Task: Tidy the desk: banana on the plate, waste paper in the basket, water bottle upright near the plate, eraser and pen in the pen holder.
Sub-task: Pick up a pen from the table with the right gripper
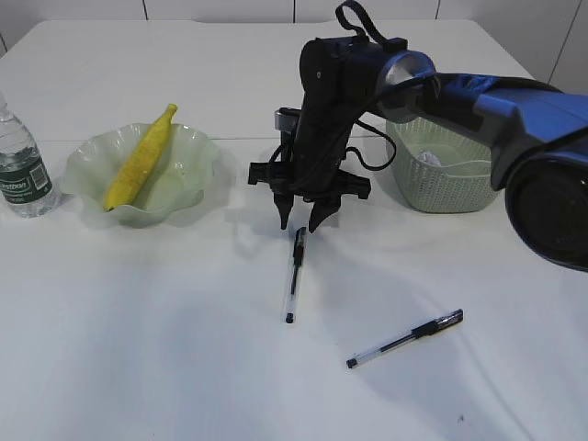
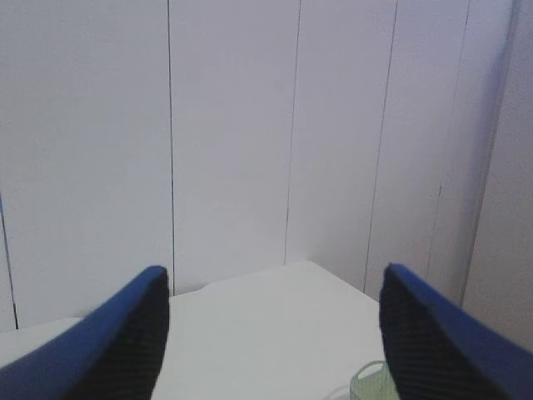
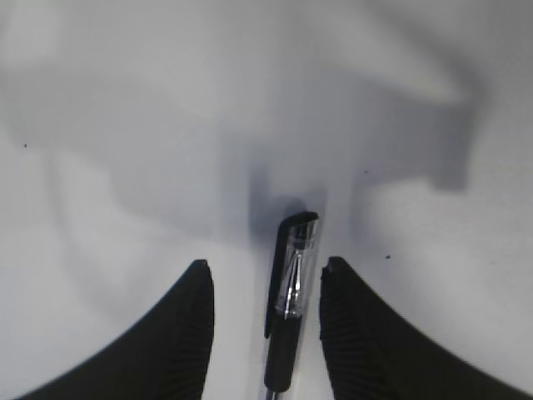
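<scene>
A black pen (image 1: 294, 276) lies on the white table, cap end towards the back. My right gripper (image 1: 299, 226) points down over that cap end. In the right wrist view the pen (image 3: 293, 275) lies between the spread fingers of the right gripper (image 3: 266, 265), nearer the right one, and neither finger touches it. A second pen (image 1: 406, 338) lies at the front right. The banana (image 1: 140, 165) rests on the pale green plate (image 1: 197, 147). The water bottle (image 1: 20, 170) stands upright left of the plate. My left gripper (image 2: 271, 333) is open in the air, holding nothing. The eraser is out of view.
The green basket (image 1: 441, 188) stands at the right with white paper (image 1: 430, 158) inside; its rim (image 2: 371, 383) also shows in the left wrist view. A small grey object (image 1: 286, 118) is partly hidden behind the right arm.
</scene>
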Motion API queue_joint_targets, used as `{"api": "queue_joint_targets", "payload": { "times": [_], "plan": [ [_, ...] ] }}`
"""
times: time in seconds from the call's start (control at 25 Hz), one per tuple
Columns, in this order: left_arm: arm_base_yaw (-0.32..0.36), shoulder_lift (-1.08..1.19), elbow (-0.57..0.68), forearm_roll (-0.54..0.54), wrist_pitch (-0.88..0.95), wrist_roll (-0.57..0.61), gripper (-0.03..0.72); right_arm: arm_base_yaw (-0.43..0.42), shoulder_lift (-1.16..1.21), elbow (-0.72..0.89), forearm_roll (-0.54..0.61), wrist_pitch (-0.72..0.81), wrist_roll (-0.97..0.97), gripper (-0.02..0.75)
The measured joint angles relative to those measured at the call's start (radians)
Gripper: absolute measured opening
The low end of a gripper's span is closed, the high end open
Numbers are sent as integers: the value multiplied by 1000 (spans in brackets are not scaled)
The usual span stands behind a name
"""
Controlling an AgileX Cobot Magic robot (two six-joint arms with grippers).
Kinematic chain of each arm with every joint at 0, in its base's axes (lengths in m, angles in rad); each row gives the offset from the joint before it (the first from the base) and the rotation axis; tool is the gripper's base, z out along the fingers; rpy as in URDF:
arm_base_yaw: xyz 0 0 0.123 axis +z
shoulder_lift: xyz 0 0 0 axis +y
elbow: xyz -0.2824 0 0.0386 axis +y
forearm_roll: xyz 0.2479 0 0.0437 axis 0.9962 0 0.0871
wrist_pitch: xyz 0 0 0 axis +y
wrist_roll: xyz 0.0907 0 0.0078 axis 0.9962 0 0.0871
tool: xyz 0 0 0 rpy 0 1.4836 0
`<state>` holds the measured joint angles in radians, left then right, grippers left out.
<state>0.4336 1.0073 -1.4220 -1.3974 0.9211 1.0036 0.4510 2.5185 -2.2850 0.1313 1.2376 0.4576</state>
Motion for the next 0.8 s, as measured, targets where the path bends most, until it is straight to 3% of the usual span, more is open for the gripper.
{"api": "queue_joint_targets", "payload": {
  "times": [0.8],
  "plan": [
    [0,0,0,0,0,0,552,0,38,0,14,-2,-2,316]
  ]
}}
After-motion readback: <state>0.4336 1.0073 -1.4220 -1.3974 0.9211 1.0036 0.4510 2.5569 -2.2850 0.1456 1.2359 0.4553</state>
